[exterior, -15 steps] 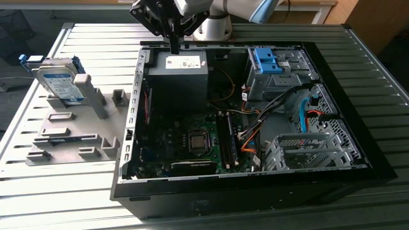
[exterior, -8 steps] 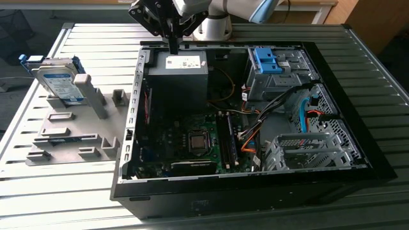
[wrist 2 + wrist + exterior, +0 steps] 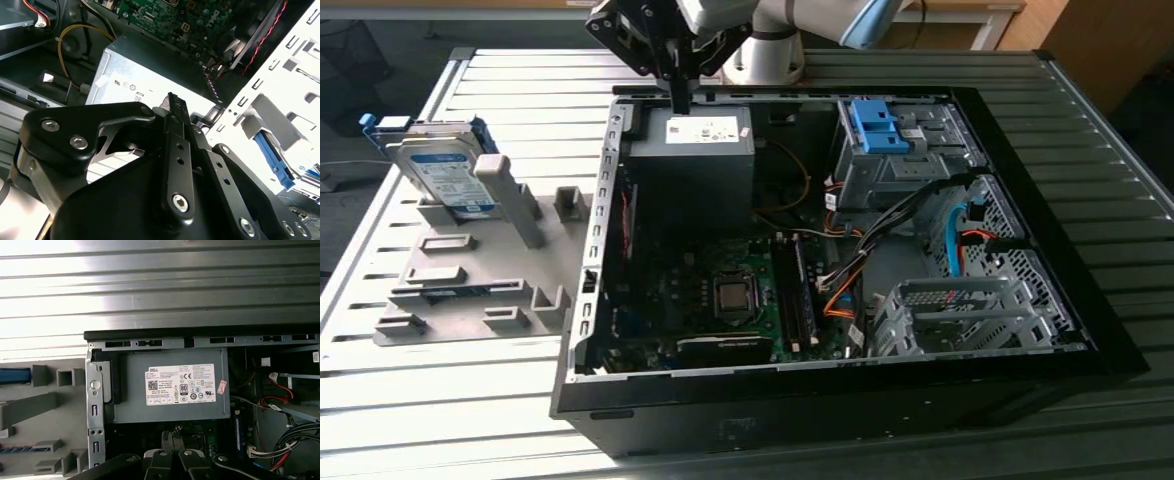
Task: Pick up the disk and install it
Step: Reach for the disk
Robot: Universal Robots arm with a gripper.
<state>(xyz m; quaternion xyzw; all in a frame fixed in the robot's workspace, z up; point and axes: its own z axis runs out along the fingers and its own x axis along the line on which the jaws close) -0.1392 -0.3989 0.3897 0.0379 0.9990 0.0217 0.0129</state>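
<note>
The disk, a silver drive with a white-and-blue label in a blue frame, leans upright in a grey holder on the exterior view's left, outside the computer case. My gripper hangs above the case's back edge, over the dark grey power supply with its white sticker, well away from the disk. In both wrist views its black fingers press together with nothing between them, the gripper pointing at the power supply. The gripper is shut and holds nothing.
The open computer case lies flat on a slatted metal table. Inside are a motherboard, cables, a bare blue bracket in the upper drive bay and a metal drive cage. The arm's base stands behind the case.
</note>
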